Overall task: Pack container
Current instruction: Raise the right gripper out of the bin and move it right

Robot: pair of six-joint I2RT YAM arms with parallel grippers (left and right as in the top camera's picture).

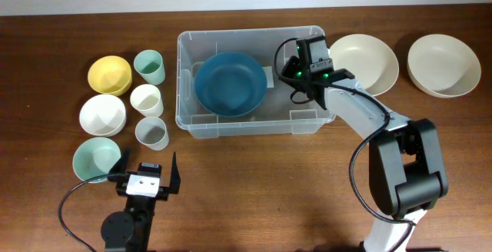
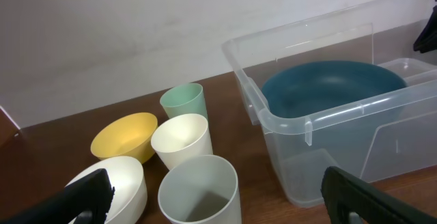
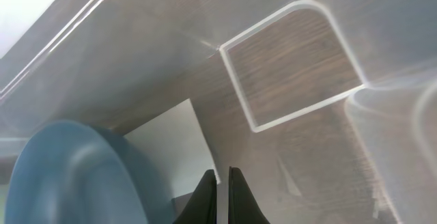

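Right jaws: closest to your right wrist lens, the right gripper (image 3: 222,183) has its two dark tips pressed together, and you can see nothing between them.
Right arm position: your gripper points down into the right end of the container (image 1: 231,32). Whether the tips touch its base cannot be told.
Container: the clear bin sits at the middle of the wooden surface (image 1: 269,198), toward the far edge, with its long side running left to right.
Inside the container: a blue bowl (image 1: 231,83) lies upright in the left half. A white label (image 3: 171,142) on the base shows beside the bowl, just ahead of your right tips.
Left jaws: the left gripper (image 1: 150,160) stands wide open and holds nothing, low at the near left.
Ahead of the left gripper: a pale grey cup (image 1: 151,133), a white cup (image 1: 146,99) and a green cup (image 1: 150,66) stand in a column just left of the container.
Further left: a mint bowl (image 1: 96,160), a white bowl (image 1: 102,114) and a yellow bowl (image 1: 109,74).
Right of the container: two cream bowls (image 1: 364,62) (image 1: 443,65) sit side by side, the nearer one partly under your right arm.
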